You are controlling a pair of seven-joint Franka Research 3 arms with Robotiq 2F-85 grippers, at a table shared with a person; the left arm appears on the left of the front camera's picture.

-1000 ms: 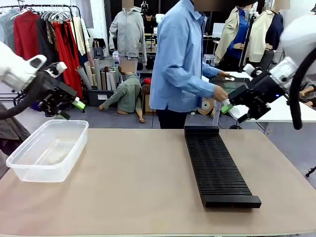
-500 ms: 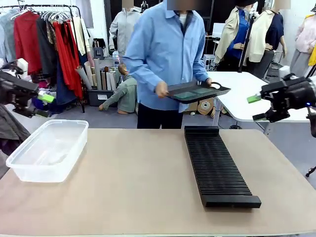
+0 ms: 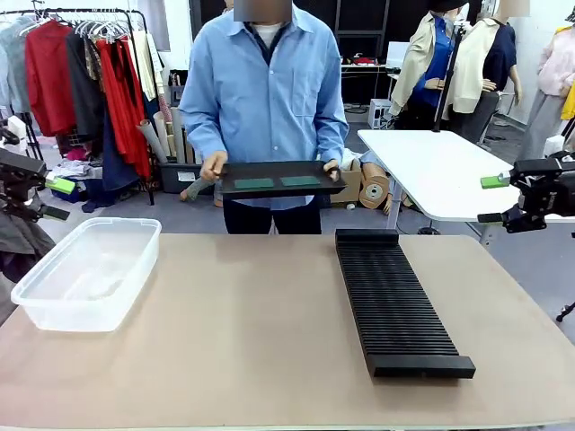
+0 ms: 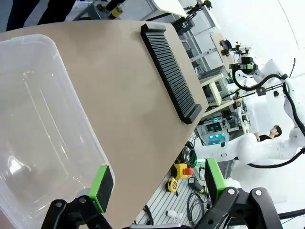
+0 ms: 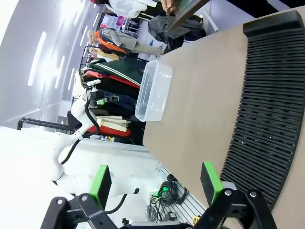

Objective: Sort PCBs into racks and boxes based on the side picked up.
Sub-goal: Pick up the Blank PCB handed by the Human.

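Left tool and right tool both hang with jaws apart and empty, out wide of the worktop. PCBs lie on the tray that the person holds beyond the far edge. Reaching in now, I risk striking a hand or tipping the boards off.

Faces of PCBs indistinct

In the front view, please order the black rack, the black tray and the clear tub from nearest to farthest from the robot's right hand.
1. Black rack, on the table, right side, beside the right hand.
2. Black tray, held by the person, far middle.
3. Clear tub, table's left end.
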